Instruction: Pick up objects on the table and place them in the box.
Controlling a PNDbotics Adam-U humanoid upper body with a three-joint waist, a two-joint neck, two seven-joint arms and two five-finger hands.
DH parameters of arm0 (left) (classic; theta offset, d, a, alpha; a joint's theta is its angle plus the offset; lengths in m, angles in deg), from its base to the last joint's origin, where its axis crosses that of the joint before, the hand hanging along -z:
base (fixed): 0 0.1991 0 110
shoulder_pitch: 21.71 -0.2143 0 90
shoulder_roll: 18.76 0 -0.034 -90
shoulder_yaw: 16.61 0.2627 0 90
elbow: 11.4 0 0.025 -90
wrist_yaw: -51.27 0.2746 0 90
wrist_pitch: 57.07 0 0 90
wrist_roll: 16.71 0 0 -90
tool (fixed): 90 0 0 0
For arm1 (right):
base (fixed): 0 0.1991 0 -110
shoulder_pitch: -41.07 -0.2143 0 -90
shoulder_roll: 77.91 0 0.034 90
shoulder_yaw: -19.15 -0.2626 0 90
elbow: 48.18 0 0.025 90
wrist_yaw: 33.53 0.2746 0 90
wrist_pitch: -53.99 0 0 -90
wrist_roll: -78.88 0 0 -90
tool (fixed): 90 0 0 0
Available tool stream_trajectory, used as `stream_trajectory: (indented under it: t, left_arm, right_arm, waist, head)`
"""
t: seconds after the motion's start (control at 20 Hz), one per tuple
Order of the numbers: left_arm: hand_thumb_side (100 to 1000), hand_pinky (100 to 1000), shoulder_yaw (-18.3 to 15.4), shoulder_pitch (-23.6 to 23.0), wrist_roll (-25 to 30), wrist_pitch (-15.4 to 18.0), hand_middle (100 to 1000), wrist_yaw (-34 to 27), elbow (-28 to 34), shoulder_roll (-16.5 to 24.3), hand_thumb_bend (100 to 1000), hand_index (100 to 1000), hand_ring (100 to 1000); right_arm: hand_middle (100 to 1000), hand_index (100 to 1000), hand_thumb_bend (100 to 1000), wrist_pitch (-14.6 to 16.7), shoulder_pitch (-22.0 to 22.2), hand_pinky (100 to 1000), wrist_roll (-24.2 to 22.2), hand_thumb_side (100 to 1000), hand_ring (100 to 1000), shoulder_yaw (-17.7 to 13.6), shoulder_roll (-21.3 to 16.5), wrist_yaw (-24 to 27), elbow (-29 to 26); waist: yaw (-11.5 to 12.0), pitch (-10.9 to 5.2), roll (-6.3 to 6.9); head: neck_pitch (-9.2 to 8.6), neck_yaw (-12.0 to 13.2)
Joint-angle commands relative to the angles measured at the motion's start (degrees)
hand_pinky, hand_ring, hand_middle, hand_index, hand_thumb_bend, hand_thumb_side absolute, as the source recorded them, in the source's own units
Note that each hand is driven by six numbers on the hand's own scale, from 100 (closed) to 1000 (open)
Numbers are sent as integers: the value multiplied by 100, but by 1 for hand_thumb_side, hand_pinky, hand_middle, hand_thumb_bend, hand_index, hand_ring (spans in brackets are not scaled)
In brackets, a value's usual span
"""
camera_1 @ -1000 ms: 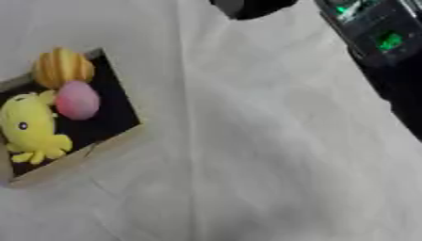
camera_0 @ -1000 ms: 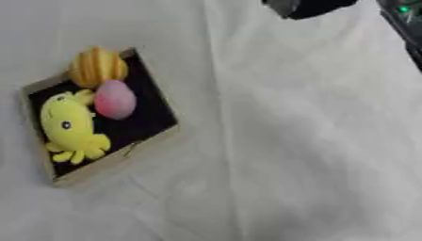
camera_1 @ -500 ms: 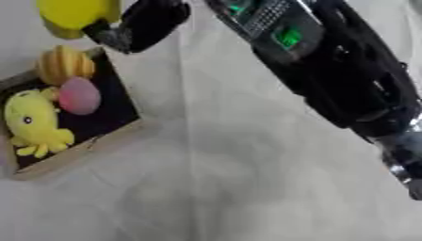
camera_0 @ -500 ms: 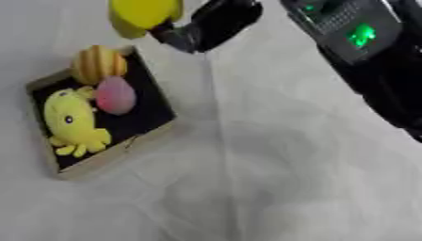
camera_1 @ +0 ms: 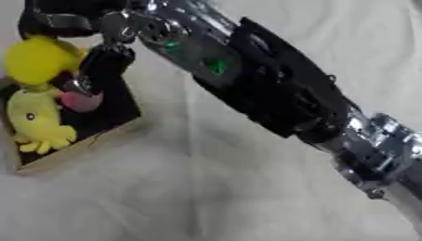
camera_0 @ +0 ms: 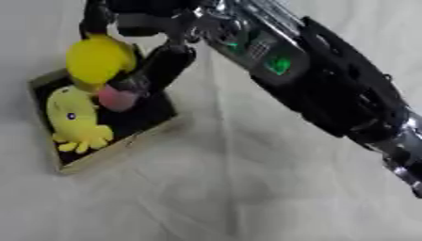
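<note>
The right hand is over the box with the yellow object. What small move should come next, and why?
Probably open the right hand and let go. Its fingers curl round the yellow round object, which hangs over the box, above the yellow plush and pink ball.

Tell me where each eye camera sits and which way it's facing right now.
Left eye view: in the head, looking down at the box on the white cloth; right arm crosses from the right, right hand carrying a yellow ball.
Right eye view: beside it, facing the same way; more forearm shows.
Both share the box, yellow toy and pink ball.
</note>
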Motion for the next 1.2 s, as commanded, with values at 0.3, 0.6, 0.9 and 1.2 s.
stream_trajectory:
  t: [0.3,0.6,0.9,1.2]
  left_arm:
    - [398,726,-44,110,7,-26,618,-17,85,96,100,778,649]
    - [405,724,-40,105,14,-59,618,-29,85,67,100,778,649]
    - [405,723,-30,95,32,-72,618,-46,85,52,100,778,649]
    - [401,721,-60,25,-3,-82,618,-36,85,65,100,778,649]
  right_arm:
    - [521,669,100,380,166,853,-63,279,769,95,415,-427,678]
    - [802,915,291,787,199,936,-481,157,960,61,378,-570,626]
    - [792,915,296,690,152,933,-481,133,954,-162,181,-546,207]
    - [748,895,112,71,175,910,-48,145,916,-670,-425,13,-709]
  waist:
    - [50,-161,46]
    - [25,-151,53]
    - [-27,-186,70]
    - [-149,-266,68]
  head:
    - [-7,-21]
    - [32,16]
    - [65,61]
    - [108,144]
